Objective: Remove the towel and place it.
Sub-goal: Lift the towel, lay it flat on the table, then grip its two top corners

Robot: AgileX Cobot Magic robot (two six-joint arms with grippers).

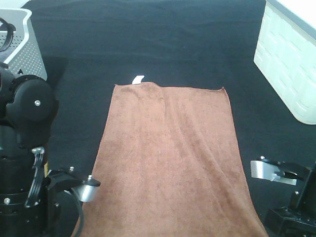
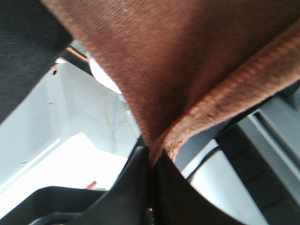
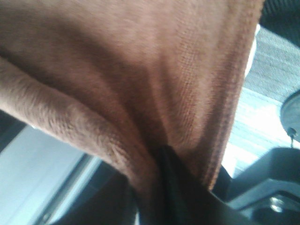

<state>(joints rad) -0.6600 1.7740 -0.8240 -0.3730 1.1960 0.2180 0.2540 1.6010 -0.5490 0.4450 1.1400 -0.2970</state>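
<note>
The brown towel (image 1: pixel 168 158) lies stretched lengthwise on the black table (image 1: pixel 148 39), with its small white tag (image 1: pixel 138 79) at the far left corner. Its near end runs off the bottom of the exterior high view. In the left wrist view my left gripper (image 2: pixel 151 159) is shut on a stitched edge of the towel (image 2: pixel 187 70), which fans out from the pinch. In the right wrist view my right gripper (image 3: pixel 164 157) is shut on a bunched fold of the towel (image 3: pixel 131 79). In the exterior high view only the arm bodies show; both fingertips are out of view.
A white perforated basket (image 1: pixel 24 44) stands at the far left corner. A white ribbed bin (image 1: pixel 289 64) stands at the far right. The left arm links (image 1: pixel 24 148) and the right arm links (image 1: pixel 281 177) flank the towel's near end.
</note>
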